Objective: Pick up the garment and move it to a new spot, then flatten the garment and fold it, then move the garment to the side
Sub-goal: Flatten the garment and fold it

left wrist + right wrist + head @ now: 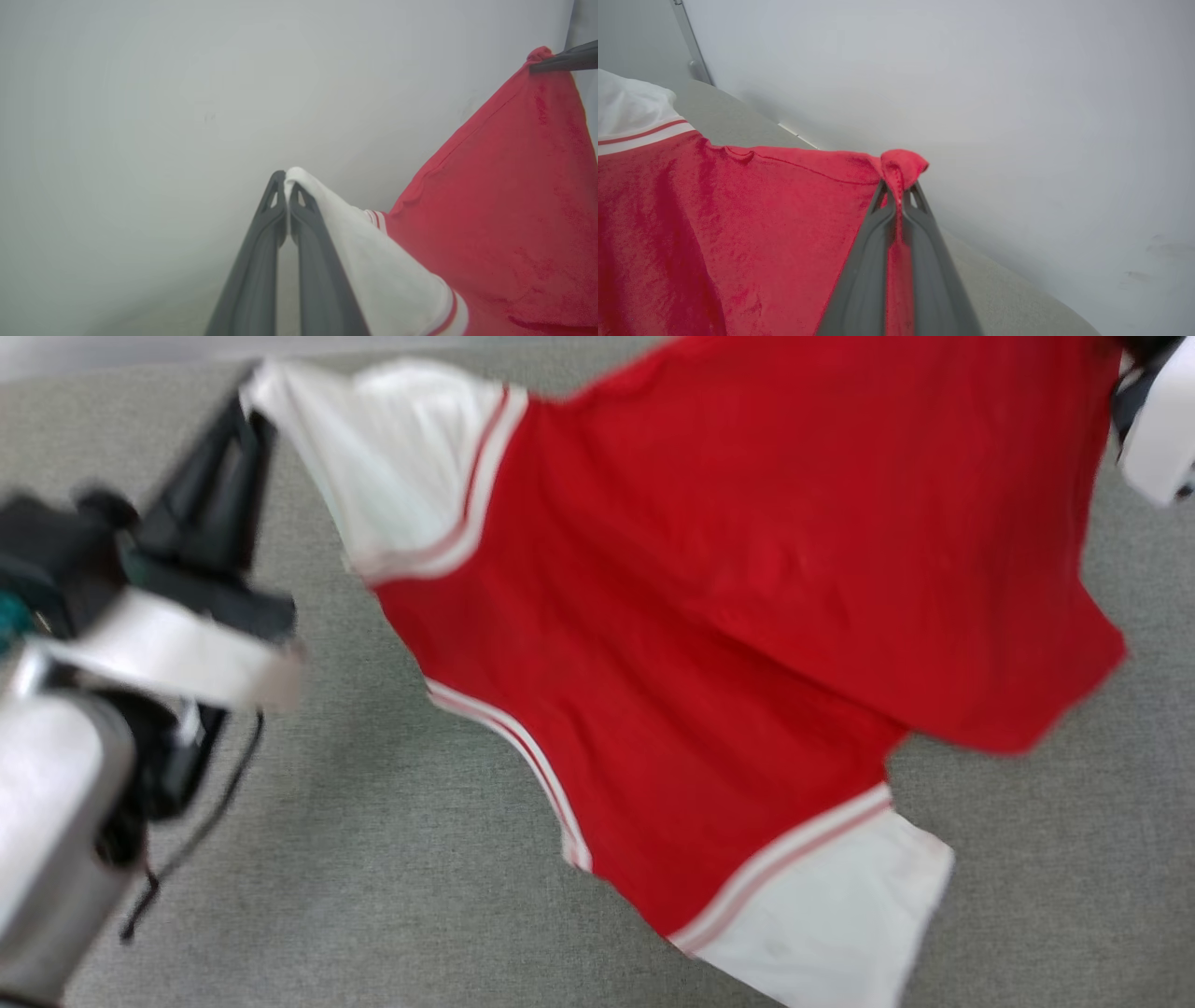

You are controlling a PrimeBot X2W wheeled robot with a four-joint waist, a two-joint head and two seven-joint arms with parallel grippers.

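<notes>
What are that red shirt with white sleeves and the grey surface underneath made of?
The red white-sleeved shirt: soft matte knit, probably cotton; it drapes and looks fuzzy. The grey surface: apparently woven matte cloth, showing fine speckled texture.

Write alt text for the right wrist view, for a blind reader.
The right gripper, two long dark fingers shut together, pinches a bunched edge of a red jersey-style T-shirt with a white striped-trim sleeve. The shirt spreads leftward above a grey fabric surface, with a plain pale wall behind.
</notes>
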